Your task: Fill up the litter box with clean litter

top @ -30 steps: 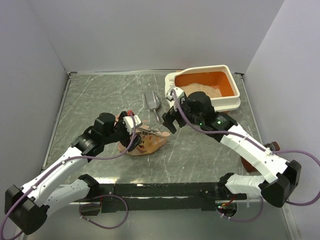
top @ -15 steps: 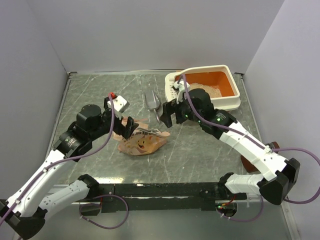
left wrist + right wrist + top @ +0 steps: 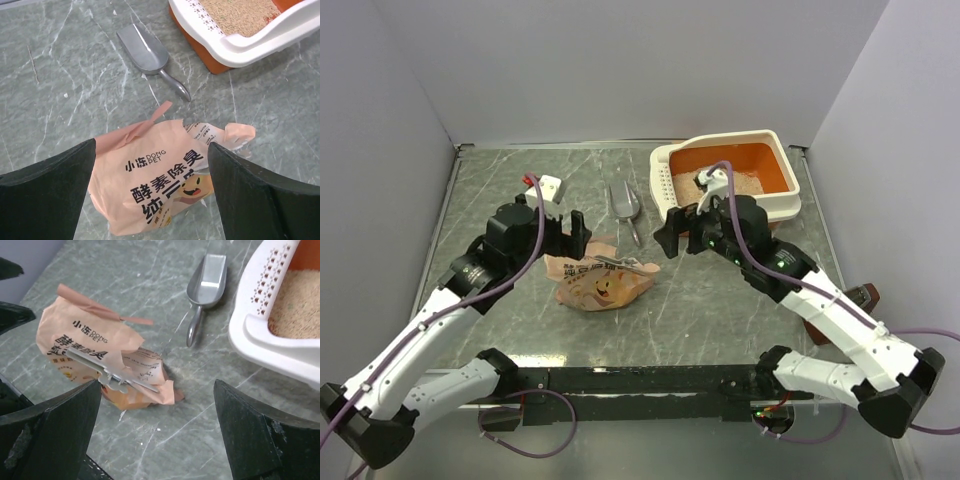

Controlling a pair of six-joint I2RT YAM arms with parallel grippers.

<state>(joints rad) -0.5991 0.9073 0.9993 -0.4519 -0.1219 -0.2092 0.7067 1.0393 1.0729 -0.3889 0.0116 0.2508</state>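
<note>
The litter box [image 3: 790, 186], cream-white rim and orange basin, stands at the back right with pale beige clean litter [image 3: 745, 181] in it. It also shows in the left wrist view [image 3: 240, 47] and the right wrist view [image 3: 260, 340], with litter [image 3: 300, 305] visible. A crumpled tan-orange printed bag [image 3: 605, 285] lies flat on the table between the arms. My left gripper [image 3: 575, 234] is open and empty above the bag's left end [image 3: 160, 175]. My right gripper [image 3: 674, 237] is open and empty, to the right of the bag [image 3: 95, 350] and just in front of the box.
A grey metal scoop [image 3: 623, 205] lies behind the bag, left of the box; it also shows in the right wrist view [image 3: 205, 285]. A metal clip [image 3: 110, 372] sits on the bag. A brown object [image 3: 860, 295] lies at the table's right edge. Walls enclose three sides.
My left gripper rose higher above the bag, still open. My right gripper drew back to the right, away from the bag. The bag stays flat on the table.
</note>
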